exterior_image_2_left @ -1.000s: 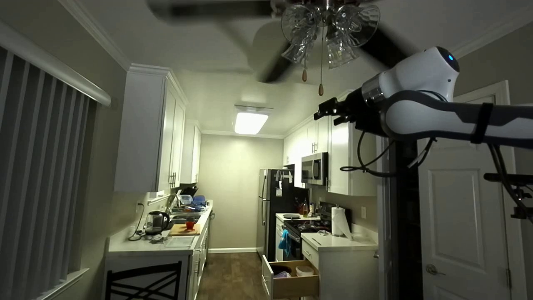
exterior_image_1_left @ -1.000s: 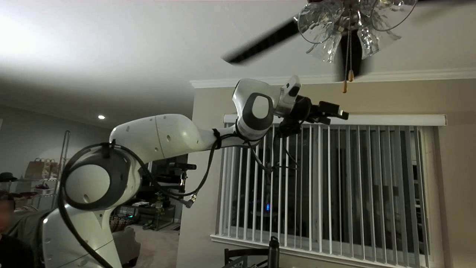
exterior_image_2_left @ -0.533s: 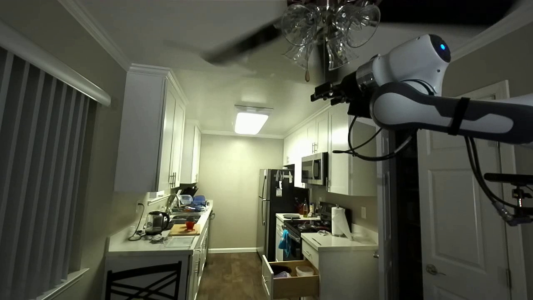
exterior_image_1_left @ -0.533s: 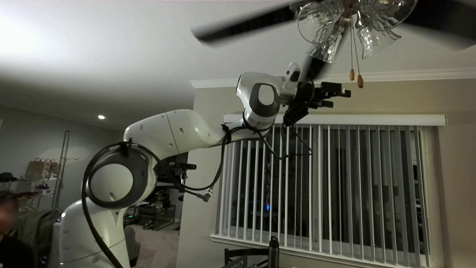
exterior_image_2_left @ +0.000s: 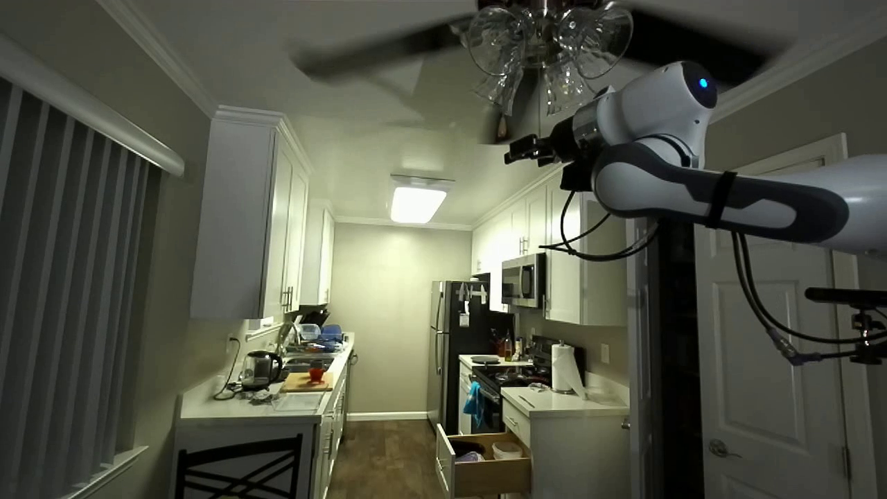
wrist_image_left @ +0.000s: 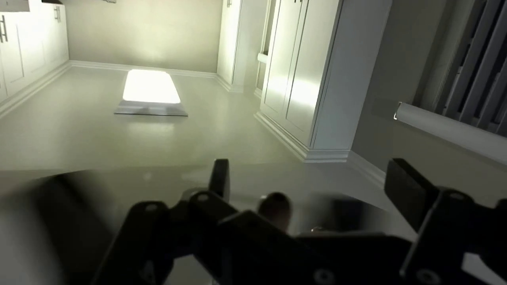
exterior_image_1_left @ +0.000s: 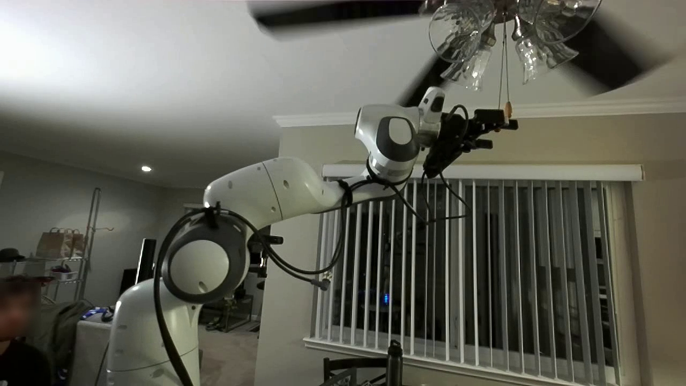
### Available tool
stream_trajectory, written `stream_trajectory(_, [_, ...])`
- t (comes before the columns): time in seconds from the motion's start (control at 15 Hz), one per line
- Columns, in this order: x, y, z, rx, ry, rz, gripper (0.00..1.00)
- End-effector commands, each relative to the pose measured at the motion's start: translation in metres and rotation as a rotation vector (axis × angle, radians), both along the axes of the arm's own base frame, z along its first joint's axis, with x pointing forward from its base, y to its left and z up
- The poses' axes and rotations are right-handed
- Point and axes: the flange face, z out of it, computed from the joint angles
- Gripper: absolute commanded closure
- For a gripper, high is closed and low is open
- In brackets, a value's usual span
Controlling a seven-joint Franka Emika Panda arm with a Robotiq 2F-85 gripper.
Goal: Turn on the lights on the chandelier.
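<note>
The chandelier (exterior_image_1_left: 504, 16) is a ceiling fan whose dark blades are blurred. It also shows in an exterior view (exterior_image_2_left: 544, 31). Its lights, clear flared glass shades (exterior_image_1_left: 455, 35) (exterior_image_2_left: 499, 41), are dark. Two thin pull chains (exterior_image_1_left: 502, 69) hang below; an orange-brown knob (exterior_image_1_left: 508, 109) overlaps the fingers of my gripper (exterior_image_1_left: 501, 134) there. A knob (exterior_image_2_left: 502, 128) hangs just above the fingertips in an exterior view, where my gripper (exterior_image_2_left: 525, 158) points left. In the wrist view my gripper (wrist_image_left: 311, 180) is open, with a dark brown knob (wrist_image_left: 275, 209) between its spread fingers, nearer the left one.
A blurred fan blade (wrist_image_left: 59, 221) passes close by in the wrist view. A lit kitchen ceiling light (exterior_image_2_left: 418, 204) and tall white cabinets (exterior_image_2_left: 242, 222) stand beyond. Vertical blinds (exterior_image_1_left: 461, 268) cover a window. A person (exterior_image_1_left: 19, 316) is at the lower left.
The arm has moved towards the pull chains, and the gripper has risen to knob height. The knobs have swung and the blades have turned. The shades stay dark.
</note>
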Motion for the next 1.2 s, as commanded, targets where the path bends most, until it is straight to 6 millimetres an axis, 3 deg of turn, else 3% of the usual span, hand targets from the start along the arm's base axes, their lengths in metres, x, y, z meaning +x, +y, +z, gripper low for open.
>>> stream_trajectory(0.0, [0.005, 0.006, 0.016, -0.032, -0.025, -0.001, 0.00])
stream_trajectory(0.47, [0.013, -0.002, 0.024, -0.022, -0.019, -0.022, 0.00])
stream_trajectory(0.53, [0.015, -0.004, 0.024, -0.020, -0.013, -0.024, 0.17])
stream_trajectory(0.6, [0.015, -0.004, 0.025, -0.016, -0.010, -0.026, 0.27])
stream_trajectory(1.13, [0.016, -0.011, 0.032, 0.001, -0.011, -0.036, 0.80])
